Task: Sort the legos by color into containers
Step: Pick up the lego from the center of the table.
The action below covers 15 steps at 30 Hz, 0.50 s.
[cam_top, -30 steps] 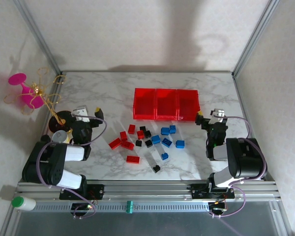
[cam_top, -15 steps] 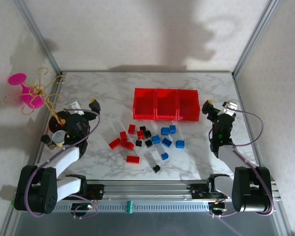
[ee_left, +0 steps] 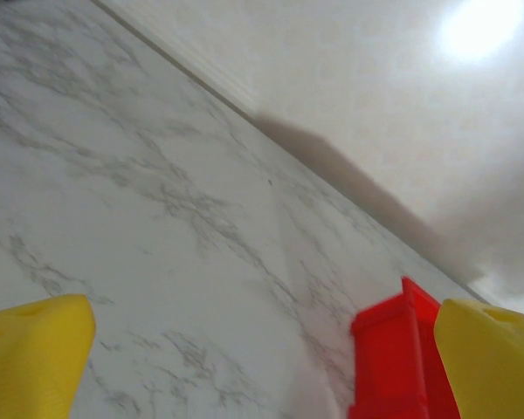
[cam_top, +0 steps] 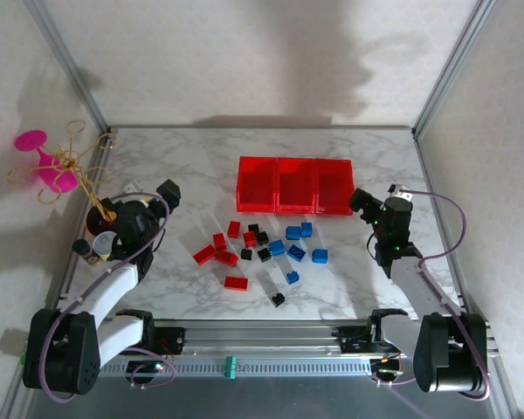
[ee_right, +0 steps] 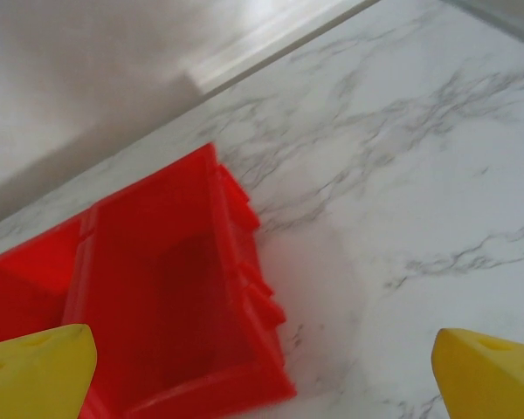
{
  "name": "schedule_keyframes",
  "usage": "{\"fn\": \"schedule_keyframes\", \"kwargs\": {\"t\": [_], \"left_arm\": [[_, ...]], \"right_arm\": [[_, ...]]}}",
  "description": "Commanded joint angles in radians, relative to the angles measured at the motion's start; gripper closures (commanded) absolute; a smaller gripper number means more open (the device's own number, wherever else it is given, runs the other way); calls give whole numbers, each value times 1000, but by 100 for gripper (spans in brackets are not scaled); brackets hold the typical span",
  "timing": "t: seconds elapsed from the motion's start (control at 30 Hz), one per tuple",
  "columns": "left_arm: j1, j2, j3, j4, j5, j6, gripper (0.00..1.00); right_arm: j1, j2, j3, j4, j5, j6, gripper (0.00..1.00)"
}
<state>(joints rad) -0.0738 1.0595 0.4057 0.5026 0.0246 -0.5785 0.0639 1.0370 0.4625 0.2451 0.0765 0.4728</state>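
Several legos lie loose mid-table: red ones point(cam_top: 220, 251) on the left, black ones point(cam_top: 260, 237) in the middle, blue ones point(cam_top: 297, 251) on the right, and one black brick point(cam_top: 278, 299) nearer the front. The containers point(cam_top: 276, 185), three joined red bins, stand just behind them. My left gripper point(cam_top: 148, 192) hovers open, left of the bricks, and its wrist view catches a bin corner point(ee_left: 400, 349) between the yellow fingertips point(ee_left: 35, 358). My right gripper point(cam_top: 380, 199) stands open beside the right-hand bin point(ee_right: 236, 262). Neither holds anything.
A pink goblet point(cam_top: 42, 161) and a gold wire ornament point(cam_top: 74, 168) sit off the table's left edge. Dark round objects point(cam_top: 103, 218) and a small cup point(cam_top: 105, 243) crowd the left rim near my left arm. Metal frame posts point(cam_top: 445, 78) rise at the back corners.
Both arms have unfolded from their tucked pose and risen a little, the grippers tilting toward the bins. The jaws stayed open, and the bricks have not moved.
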Motion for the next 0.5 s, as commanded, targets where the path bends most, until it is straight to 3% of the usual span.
{"fn": "schedule_keyframes", "kwargs": {"t": [0.0,0.47], "left_arm": [[-50,-29,42,-109,83,-22,1],[-398,40,208,-492,44,-35,1]], "right_arm": [[43,-44,30,-136,-34,29,1],[335,-147,-28,-295,-55,161,1]]}}
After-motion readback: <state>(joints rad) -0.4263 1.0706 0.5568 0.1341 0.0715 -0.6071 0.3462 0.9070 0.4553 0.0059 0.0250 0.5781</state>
